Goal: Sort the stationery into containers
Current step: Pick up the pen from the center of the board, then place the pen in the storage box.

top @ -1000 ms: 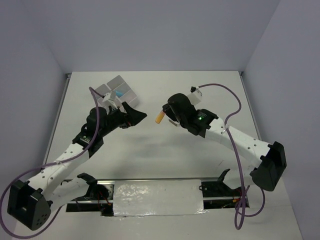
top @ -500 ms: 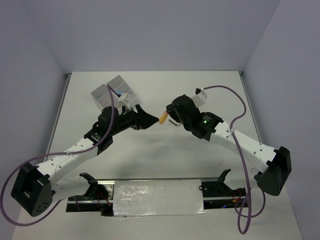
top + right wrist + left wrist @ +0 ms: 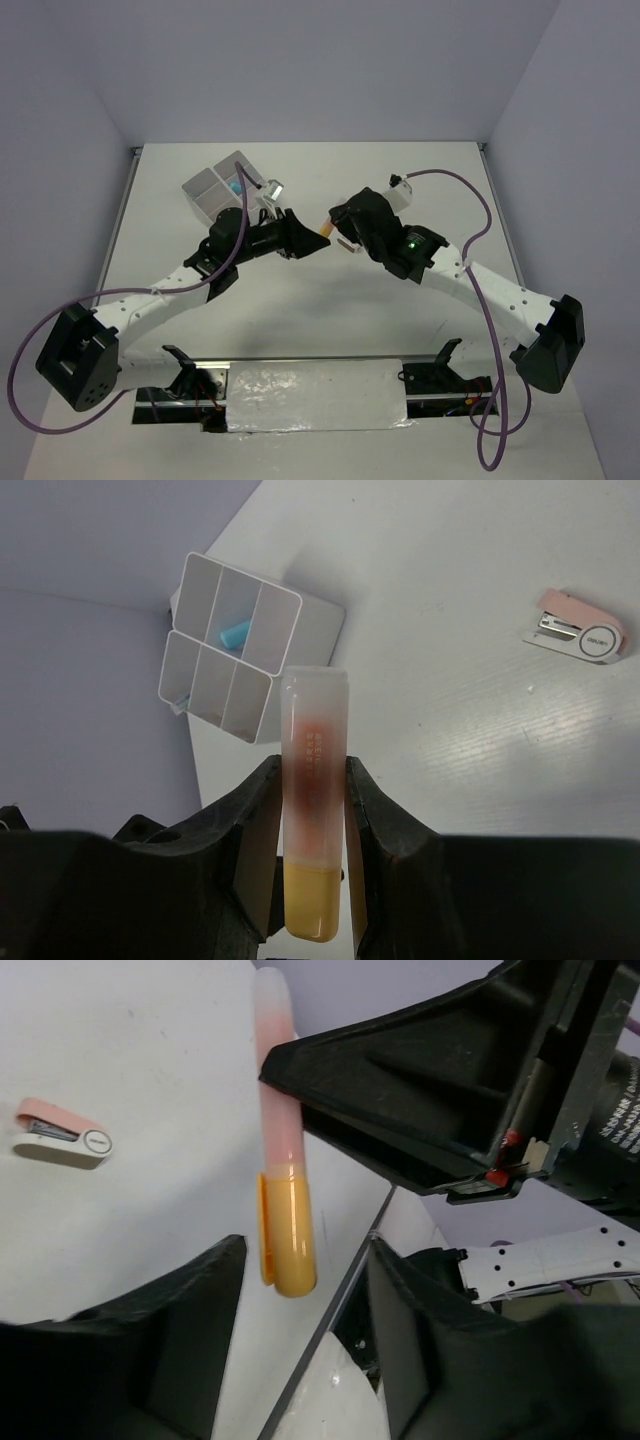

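Stubby orange-capped pink plastic marker (image 3: pixel 314 720): likely light, stiff, slick. We are clamping its barrel with right gripper (image 3: pixel 313 780); left gripper (image 3: pixel 303 1255) gaping around free cap end.

The left gripper (image 3: pixel 308 240) has swung from left of centre to the middle of the top view, its fingers now flanking the orange marker (image 3: pixel 325 230) tip. The right gripper (image 3: pixel 337 226), holding that marker, has barely moved. The white container (image 3: pixel 212 190), upper left, is now less covered.
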`<action>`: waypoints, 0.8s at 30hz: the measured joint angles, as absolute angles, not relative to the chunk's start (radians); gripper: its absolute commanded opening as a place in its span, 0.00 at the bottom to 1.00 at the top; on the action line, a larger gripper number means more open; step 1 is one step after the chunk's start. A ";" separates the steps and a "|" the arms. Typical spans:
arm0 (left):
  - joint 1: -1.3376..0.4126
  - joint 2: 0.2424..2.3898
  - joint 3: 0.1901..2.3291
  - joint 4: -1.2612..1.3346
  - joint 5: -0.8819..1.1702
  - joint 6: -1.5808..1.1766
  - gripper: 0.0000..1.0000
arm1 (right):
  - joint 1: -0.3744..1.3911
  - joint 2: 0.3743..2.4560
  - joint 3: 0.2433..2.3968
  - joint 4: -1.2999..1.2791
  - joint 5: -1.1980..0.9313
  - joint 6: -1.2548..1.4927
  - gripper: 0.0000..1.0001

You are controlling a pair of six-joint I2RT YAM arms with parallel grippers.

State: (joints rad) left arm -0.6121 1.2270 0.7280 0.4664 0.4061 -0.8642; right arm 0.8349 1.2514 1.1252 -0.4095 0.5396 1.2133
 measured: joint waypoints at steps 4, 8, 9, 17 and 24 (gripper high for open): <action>-0.617 1.244 0.732 0.496 0.426 -0.867 0.46 | 0.837 1.251 1.125 -0.405 0.537 1.207 0.00; -0.617 1.253 0.732 0.492 0.422 -0.865 0.30 | 0.844 1.251 1.125 -0.405 0.546 1.203 0.00; -0.616 1.253 0.732 0.486 0.417 -0.864 0.24 | 0.846 1.251 1.125 -0.405 0.552 1.203 0.00; -0.616 1.253 0.739 0.450 0.410 -0.842 0.00 | 0.855 1.251 1.116 -0.402 0.566 1.207 0.00; -0.619 1.245 0.783 0.318 0.399 -0.727 0.00 | 0.855 1.216 1.028 -0.299 0.543 1.183 0.10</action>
State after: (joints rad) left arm -0.6189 1.2449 0.7826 0.3180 0.3992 -0.7265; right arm 0.8555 1.2163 1.0279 -0.2989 0.5430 1.1828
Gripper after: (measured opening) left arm 0.352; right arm 0.347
